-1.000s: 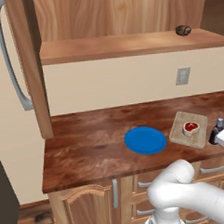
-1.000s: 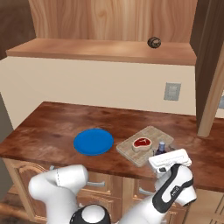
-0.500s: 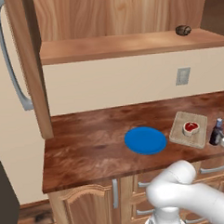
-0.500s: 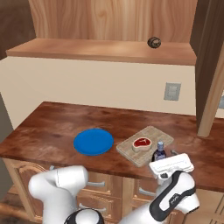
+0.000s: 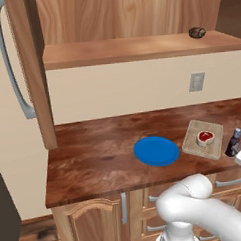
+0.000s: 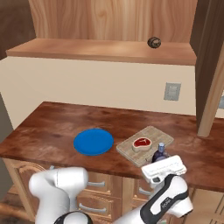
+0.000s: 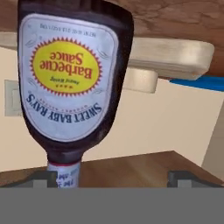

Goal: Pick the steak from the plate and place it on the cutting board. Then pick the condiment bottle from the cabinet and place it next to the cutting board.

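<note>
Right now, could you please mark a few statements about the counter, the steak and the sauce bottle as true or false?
1. The steak lies on the cutting board. True.
2. The blue plate holds the steak. False: nothing lies on the plate.
3. The barbecue sauce bottle stands on the cabinet shelf. False: it stands on the countertop beside the cutting board.
4. The gripper is open, its fingertips apart on either side of the bottle's neck. True.
5. A brown round lump sits on the shelf. True.
6. The plate rests on the cutting board. False: it lies on the countertop next to it.
</note>
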Controlling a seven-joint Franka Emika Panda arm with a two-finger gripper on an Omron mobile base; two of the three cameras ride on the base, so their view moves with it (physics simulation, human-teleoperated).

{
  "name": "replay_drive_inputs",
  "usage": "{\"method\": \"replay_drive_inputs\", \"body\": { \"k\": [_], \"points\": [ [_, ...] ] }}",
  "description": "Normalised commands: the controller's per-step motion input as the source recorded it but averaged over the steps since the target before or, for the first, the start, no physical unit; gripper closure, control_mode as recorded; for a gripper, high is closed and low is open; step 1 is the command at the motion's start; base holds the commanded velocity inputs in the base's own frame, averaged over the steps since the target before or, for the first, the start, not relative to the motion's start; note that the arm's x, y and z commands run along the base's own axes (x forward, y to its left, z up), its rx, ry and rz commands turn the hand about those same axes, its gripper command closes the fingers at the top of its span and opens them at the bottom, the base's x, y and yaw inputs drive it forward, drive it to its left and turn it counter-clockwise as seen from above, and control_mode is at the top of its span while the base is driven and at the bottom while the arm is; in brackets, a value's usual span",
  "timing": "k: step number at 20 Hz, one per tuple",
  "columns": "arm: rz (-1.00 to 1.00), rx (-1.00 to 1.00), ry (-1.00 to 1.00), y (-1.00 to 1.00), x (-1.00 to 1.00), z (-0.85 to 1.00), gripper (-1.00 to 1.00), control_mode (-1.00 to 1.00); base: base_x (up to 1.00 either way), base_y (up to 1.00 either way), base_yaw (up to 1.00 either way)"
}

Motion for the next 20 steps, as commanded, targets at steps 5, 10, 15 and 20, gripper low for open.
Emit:
{"method": "replay_drive_inputs", "body": {
  "k": [5, 10, 15, 20],
  "points": [
    [0.01, -0.05, 0.0, 0.34, -0.66, 0.0, -1.0, -1.0, 0.0, 0.0, 0.0],
    [0.0, -0.02, 0.0, 0.04, -0.95, 0.0, -1.0, -1.0, 0.0, 0.0, 0.0],
    [0.0, -0.02, 0.0, 0.0, -1.0, 0.0, -1.0, -1.0, 0.0, 0.0, 0.0],
    [0.0, -0.05, 0.0, 0.0, -1.0, 0.0, -1.0, -1.0, 0.0, 0.0, 0.0]
  ]
}}
